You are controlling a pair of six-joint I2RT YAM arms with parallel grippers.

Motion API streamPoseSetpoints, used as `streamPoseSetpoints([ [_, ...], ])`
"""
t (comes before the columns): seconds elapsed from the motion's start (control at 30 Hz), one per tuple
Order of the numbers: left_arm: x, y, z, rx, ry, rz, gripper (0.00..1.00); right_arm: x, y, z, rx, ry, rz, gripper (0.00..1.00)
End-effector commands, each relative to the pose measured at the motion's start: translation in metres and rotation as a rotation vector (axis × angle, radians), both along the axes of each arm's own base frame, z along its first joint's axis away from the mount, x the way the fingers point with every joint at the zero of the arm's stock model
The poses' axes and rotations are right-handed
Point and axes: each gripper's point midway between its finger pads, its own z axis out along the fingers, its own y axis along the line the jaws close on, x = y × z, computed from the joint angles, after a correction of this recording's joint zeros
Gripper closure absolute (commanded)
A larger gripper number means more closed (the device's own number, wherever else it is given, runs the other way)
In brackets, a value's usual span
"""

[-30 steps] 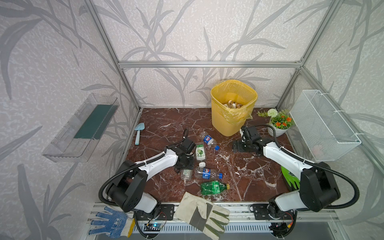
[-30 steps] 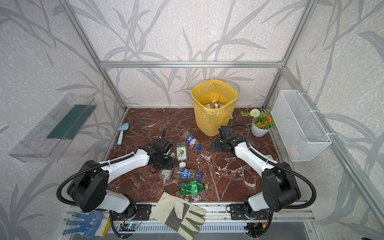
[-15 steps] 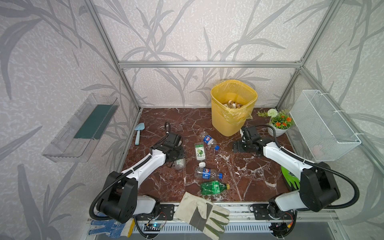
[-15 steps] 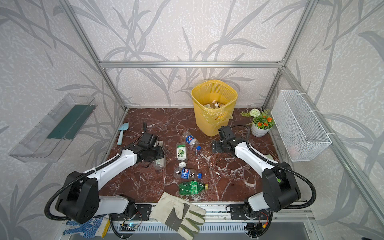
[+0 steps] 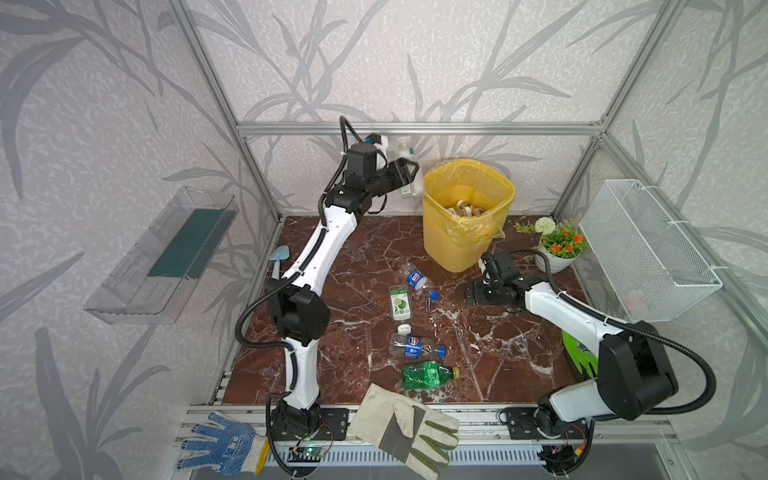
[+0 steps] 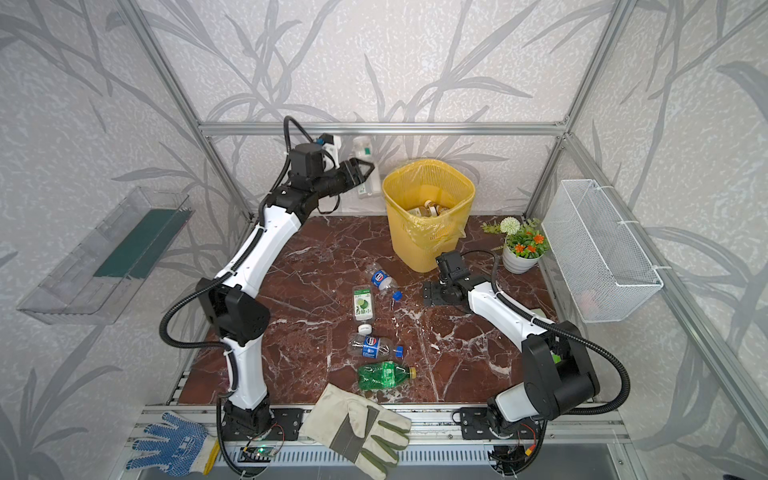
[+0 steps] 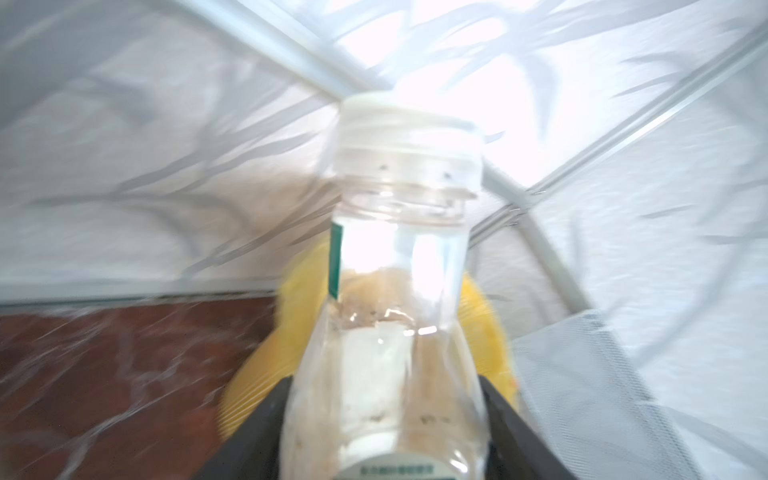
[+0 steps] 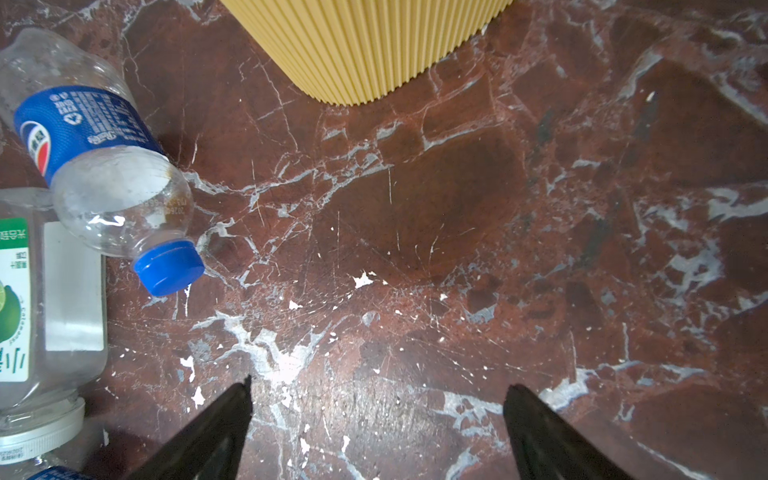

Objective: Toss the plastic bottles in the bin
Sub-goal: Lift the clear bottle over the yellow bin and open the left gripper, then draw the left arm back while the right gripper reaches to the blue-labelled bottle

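fingers flanking clear bottle

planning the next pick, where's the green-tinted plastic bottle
In a top view the green-tinted plastic bottle lies on its side near the front middle of the red marble tabletop, between the nearer blue-labelled clear bottle and the pale leather glove.

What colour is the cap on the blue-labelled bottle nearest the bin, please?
The cap is blue, clearest in the right wrist view.

I note the bin on the bench, upper centre of frame. Four bottles lie in a column below and left of it; flowerpot right of the bin; gloves at bottom edge.
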Motion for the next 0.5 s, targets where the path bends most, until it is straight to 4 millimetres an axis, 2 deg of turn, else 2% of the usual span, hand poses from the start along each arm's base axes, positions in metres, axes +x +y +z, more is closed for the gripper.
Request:
streamPoseSetpoints([
  [0.0,-0.019,-0.023,0.008,0.006,0.051,-0.099,0.01,-0.003,0.001,0.004,0.006,0.013,0.006,0.04],
  [0.07,-0.004,-0.005,-0.01,0.016,0.109,-0.052,0.01,-0.006,0.0,0.002,0.004,0.018,0.006,0.03],
  [0.13,0.002,0.01,-0.029,0.041,0.174,-0.033,0.01,-0.007,-0.002,0.002,-0.003,0.018,0.006,0.03],
  [0.27,-0.012,0.031,-0.035,0.187,0.168,0.011,0.01,-0.005,-0.004,0.001,-0.013,0.011,0.002,0.03],
  [0.4,-0.025,0.064,-0.033,0.286,0.139,0.083,0.01,-0.003,0.001,0.002,0.0,0.018,0.018,0.03],
  [0.47,-0.03,0.084,-0.049,0.303,0.147,0.146,0.01,-0.003,0.003,0.003,0.004,0.021,0.03,0.04],
])
